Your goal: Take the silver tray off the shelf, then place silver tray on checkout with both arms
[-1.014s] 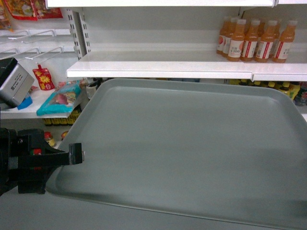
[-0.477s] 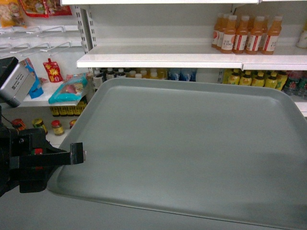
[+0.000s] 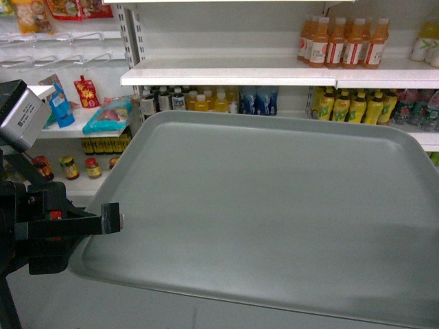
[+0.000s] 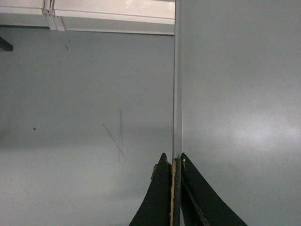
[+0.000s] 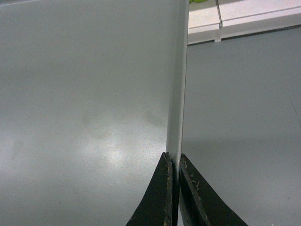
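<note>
The silver tray [image 3: 274,212] is a large flat grey-green tray with a low rim, held level in the air in front of the shelf [image 3: 226,77] and clear of it. My left gripper [image 3: 113,218] is shut on its left rim. In the left wrist view the left gripper [image 4: 175,160] pinches the thin rim, with the tray [image 4: 235,94] to its right. In the right wrist view my right gripper [image 5: 173,160] is shut on the opposite rim of the tray [image 5: 94,94]. The right gripper is outside the head view. The checkout is out of view.
Orange drink bottles [image 3: 343,42] stand on the upper shelf board, with smaller bottles [image 3: 206,101] on the board below. Snack packets [image 3: 106,116] and jars [image 3: 68,166] sit on the left shelves. Grey floor [image 4: 84,117] lies under the tray.
The shelves have drawn back and look smaller, and more of the lower boards now shows. The tray and the left gripper keep their place in the head view.
</note>
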